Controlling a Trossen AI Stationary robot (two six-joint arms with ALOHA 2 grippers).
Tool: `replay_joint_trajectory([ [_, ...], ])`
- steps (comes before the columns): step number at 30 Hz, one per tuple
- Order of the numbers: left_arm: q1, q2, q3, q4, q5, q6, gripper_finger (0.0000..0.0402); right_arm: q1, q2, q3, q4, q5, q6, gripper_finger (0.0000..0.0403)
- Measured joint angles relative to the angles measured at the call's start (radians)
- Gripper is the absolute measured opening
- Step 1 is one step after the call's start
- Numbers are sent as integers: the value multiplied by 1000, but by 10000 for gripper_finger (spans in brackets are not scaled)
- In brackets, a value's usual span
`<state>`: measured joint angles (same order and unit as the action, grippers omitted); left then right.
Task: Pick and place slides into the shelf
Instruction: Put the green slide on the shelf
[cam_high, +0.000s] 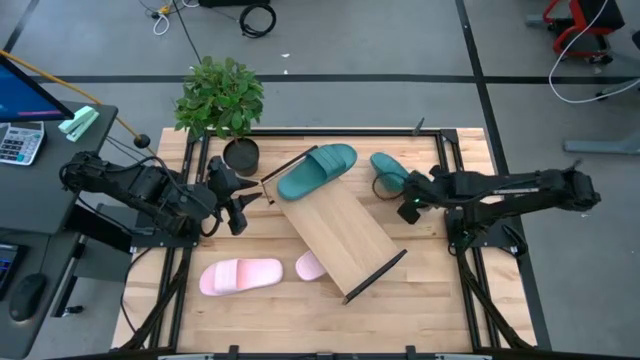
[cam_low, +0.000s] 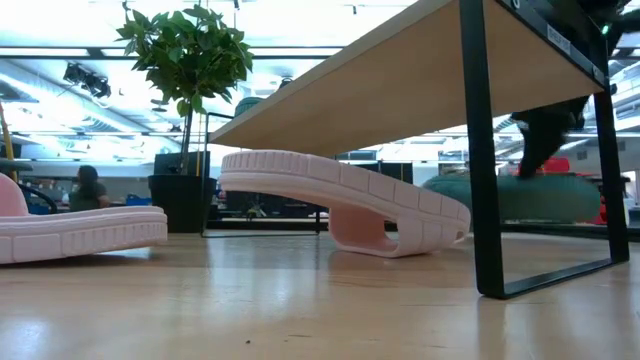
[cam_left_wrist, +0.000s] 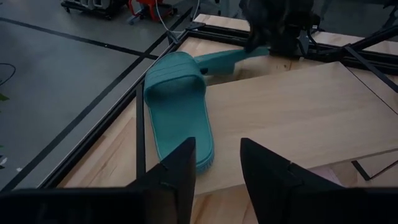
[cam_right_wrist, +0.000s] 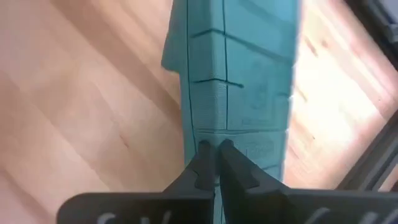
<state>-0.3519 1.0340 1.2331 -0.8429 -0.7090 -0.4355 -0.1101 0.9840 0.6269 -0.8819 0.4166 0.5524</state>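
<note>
R jaws pinch teal slide (cam_right_wrist: 239, 93) edge; other teal on shelf (cam_high: 335, 225).

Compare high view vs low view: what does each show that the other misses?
Only high: the left gripper open beside the shelf, a teal slide lying on the shelf's end, and the right gripper shut on the other teal slide. Only low: the underside of a pink slide tucked under the shelf, and a person far behind. Both: shelf, pink slides, potted plant.
</note>
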Motion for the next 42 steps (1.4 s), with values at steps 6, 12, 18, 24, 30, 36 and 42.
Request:
replay_joint_trajectory([
  [6,0,0,0,0,0,0,134,0,-119,74,-19,21,149,3],
  [12,0,0,0,0,0,1,135,0,-186,119,-13,28,368,4],
  [18,0,0,0,-1,0,2,130,0,-201,118,-17,3,471,2],
  [24,0,0,0,-1,0,28,131,1,-171,118,-8,-56,317,18],
  [30,0,0,0,-1,0,28,137,-96,-115,116,-6,-166,284,69],
  [36,0,0,0,-1,0,29,133,-289,-54,42,103,-455,177,131],
  [42,0,0,0,0,0,21,136,-439,-27,13,159,-634,14,182],
])
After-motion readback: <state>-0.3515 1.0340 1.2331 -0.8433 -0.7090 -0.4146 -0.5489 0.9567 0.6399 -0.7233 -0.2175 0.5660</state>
